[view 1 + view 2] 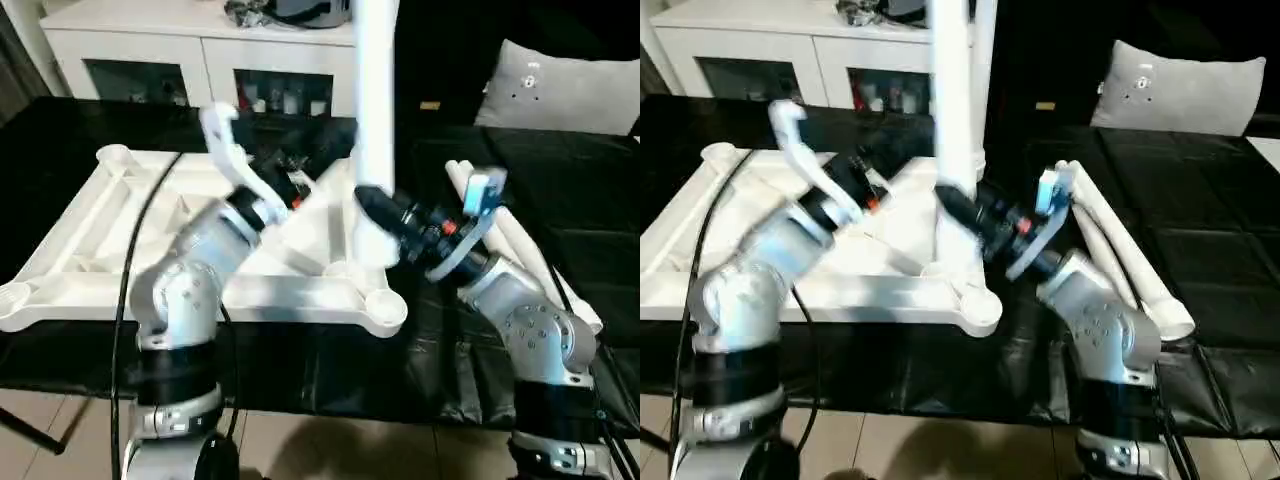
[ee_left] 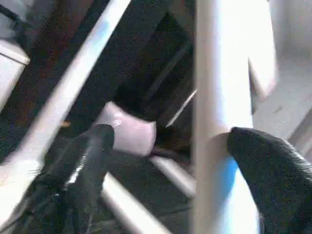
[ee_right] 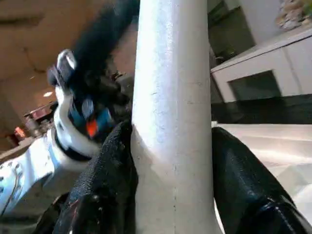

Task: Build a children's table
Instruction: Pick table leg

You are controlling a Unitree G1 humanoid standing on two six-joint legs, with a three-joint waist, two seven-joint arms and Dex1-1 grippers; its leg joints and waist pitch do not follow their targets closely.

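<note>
So my right gripper [image 3: 170, 180] clamped the upright leg [image 1: 374, 90] in the air above the upturned tabletop [image 1: 90, 215]; left gripper [image 2: 165, 161] spread wide, one finger [image 2: 263, 165] touching that leg.

I saw the table top [image 1: 120, 270] and upright leg [image 3: 170, 122] as smooth white plastic, the leg faintly speckled with a thin seam down it. The right gripper's [image 3: 170, 195] black fingers [image 3: 243, 185] looked pebbled, slightly glossy. My forearms [image 1: 190, 290] were satin silver metal. The bench [image 1: 1200, 250] wore matt black cloth.
</note>
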